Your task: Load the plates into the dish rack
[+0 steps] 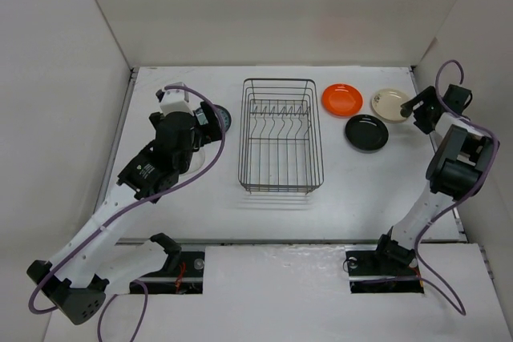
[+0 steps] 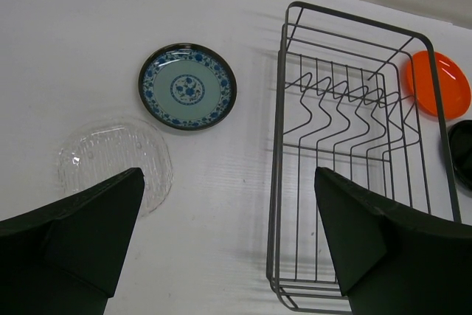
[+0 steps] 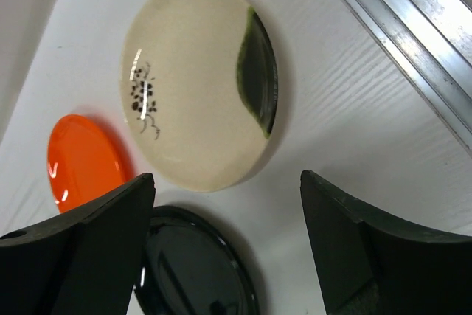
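Plates [image 1: 342,98] flank the dish rack [image 1: 280,80]; left end effector [image 2: 228,182] and right end effector [image 3: 227,178] spread.

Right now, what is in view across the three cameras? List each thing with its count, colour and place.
rack: one, dark wire, mid-table, no plates in it
orange plate: one, orange, right of the rack
cream plate: one, cream with a dark green patch, right of the orange plate
black plate: one, glossy black, nearer than those two
patterned plate: one, teal-blue, left of the rack
glass plate: one, clear, beside the patterned plate
table: one, white
left end effector: one, black, open, left of the rack
right end effector: one, black, open, over the cream plate
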`<action>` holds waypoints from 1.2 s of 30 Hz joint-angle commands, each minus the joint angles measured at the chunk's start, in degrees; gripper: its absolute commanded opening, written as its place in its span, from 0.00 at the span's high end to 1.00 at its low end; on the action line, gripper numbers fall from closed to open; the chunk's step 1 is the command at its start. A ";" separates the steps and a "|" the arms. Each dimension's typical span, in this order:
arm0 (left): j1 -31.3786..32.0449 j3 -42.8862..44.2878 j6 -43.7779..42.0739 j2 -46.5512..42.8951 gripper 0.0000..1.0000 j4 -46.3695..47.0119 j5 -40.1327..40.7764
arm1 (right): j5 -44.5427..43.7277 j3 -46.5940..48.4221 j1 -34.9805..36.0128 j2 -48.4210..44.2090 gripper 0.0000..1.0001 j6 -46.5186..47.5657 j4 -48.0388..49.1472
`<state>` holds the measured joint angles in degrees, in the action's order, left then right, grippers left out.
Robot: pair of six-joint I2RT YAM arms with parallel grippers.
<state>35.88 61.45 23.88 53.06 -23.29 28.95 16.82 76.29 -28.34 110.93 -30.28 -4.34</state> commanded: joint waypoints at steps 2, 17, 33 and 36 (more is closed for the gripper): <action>-0.19 -0.19 -0.76 -1.38 0.00 2.72 0.49 | -3.72 2.80 0.73 2.52 0.17 -0.65 1.26; -0.19 -0.19 -0.76 -1.38 0.00 2.72 1.02 | -9.60 9.83 3.81 9.83 0.28 -0.65 -3.04; -0.19 -0.19 -0.76 -1.38 0.00 2.72 1.02 | -12.16 20.83 4.34 17.03 0.46 -1.18 -16.04; -0.19 -0.19 -0.76 -1.91 0.00 2.72 1.55 | -12.86 22.75 4.34 18.26 0.52 -1.18 -18.06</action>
<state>35.88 61.45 23.81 52.84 -22.87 29.17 5.96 96.14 -24.29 127.31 -31.29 -18.11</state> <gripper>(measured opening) 0.997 0.486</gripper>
